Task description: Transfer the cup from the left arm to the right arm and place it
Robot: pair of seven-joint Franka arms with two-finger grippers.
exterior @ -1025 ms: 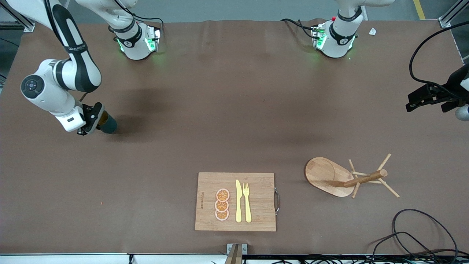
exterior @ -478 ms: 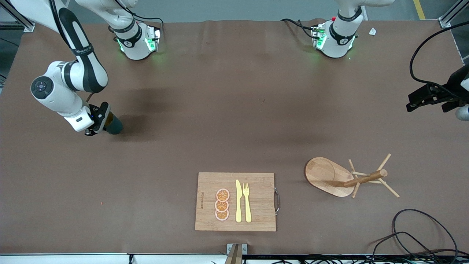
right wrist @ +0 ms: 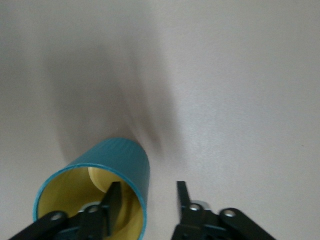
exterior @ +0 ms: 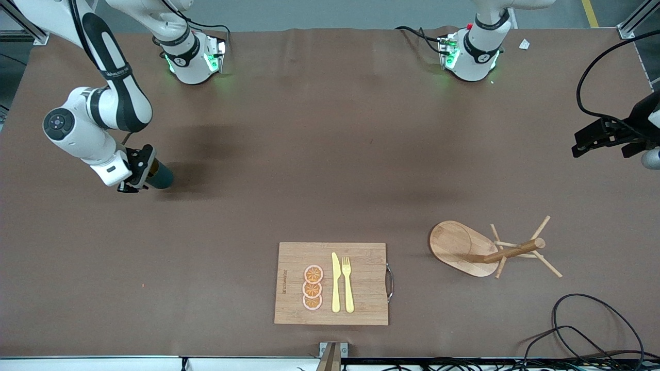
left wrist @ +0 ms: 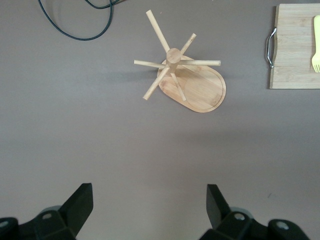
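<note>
The cup [exterior: 161,178], dark teal with a mustard-yellow inside [right wrist: 75,192], stands on the brown table at the right arm's end. My right gripper [exterior: 140,172] is at its rim, open. One finger is inside the cup and the other outside, so they straddle the wall [right wrist: 148,186] without pressing on it. The handle is hidden. My left gripper [exterior: 600,137] waits in the air at the left arm's end of the table, open and holding nothing [left wrist: 150,202].
A wooden mug tree [exterior: 508,251] on an oval base [left wrist: 200,87] stands toward the left arm's end. A cutting board [exterior: 366,268] with orange slices, a yellow knife and a fork lies near the front edge. Black cables [exterior: 593,330] coil at the front corner.
The right arm shifted a little toward the table's middle with the cup. Its fingers have since parted, letting go of the cup's wall. The left arm has not moved.
</note>
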